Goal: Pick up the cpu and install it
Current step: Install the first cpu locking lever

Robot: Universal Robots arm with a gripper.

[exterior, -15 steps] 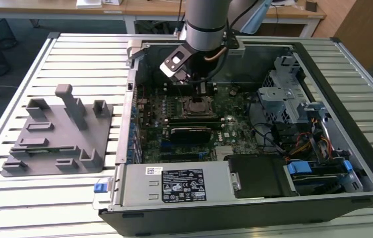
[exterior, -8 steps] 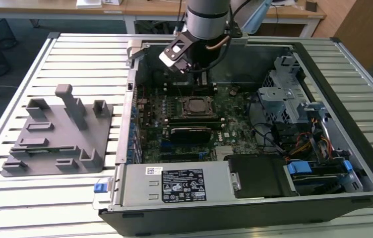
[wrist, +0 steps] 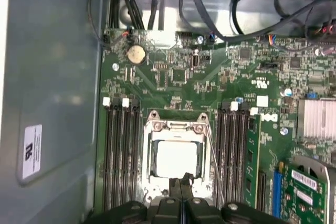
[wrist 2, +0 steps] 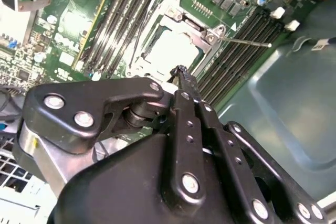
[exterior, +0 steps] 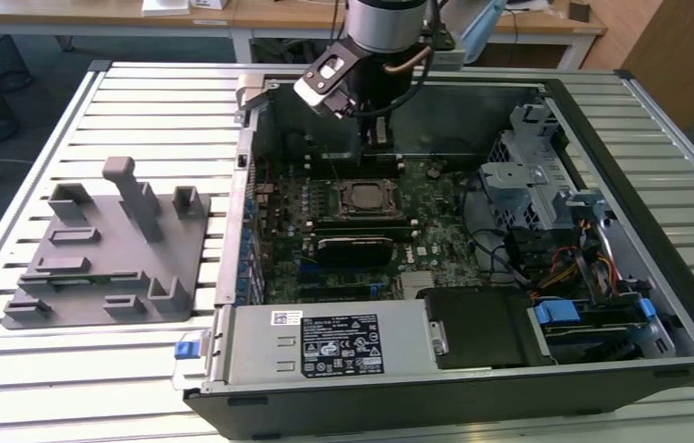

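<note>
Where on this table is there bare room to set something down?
Bare table slats between the grey tray and the far edge, plus a strip along the near edge. Crowded inside the computer case, around the gripper and cpu.

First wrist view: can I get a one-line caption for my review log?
The cpu lies in its socket on the motherboard, with the gripper close by the socket's edge, jaws together.

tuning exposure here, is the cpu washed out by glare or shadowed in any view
First wrist view: the cpu top glares almost white, surface detail lost. Second wrist view: pale and bright, but its edges read, the gripper dark in front. Exterior view: dull grey, no glare.
</note>
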